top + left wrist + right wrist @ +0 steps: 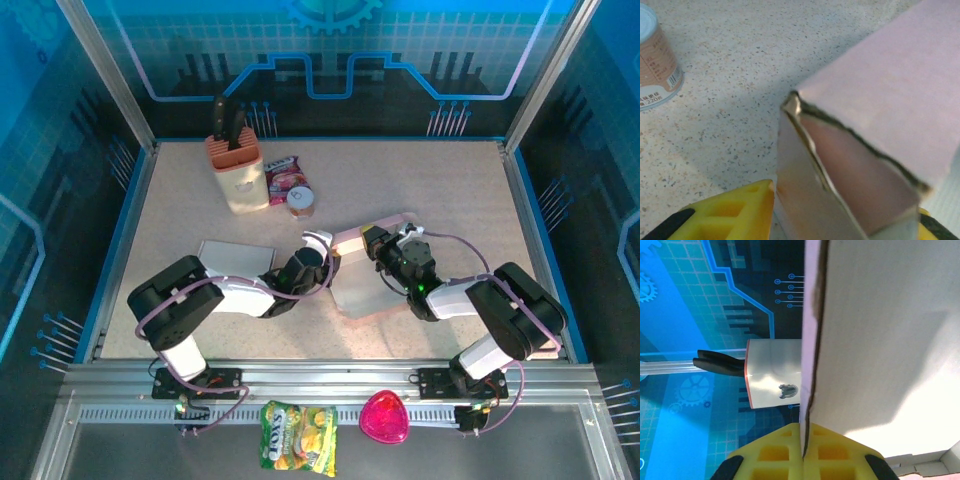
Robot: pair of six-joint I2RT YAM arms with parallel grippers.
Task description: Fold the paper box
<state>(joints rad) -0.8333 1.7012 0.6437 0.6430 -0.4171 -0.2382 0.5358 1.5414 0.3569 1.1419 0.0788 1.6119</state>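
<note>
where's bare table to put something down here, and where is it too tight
Widest bare patch: the far right of the table, between the paper box and the right wall. A smaller one lies left of the flat sheet. Crowded: the far left with knife block, snack packet and can, and the centre around the box.

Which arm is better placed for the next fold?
Probably left: the left gripper straddles a wall of the paper box, while the right gripper is shut on a panel, anchoring it.

knife block upright, far left | can beside red packet | chips bag; pink dish on rail
</note>
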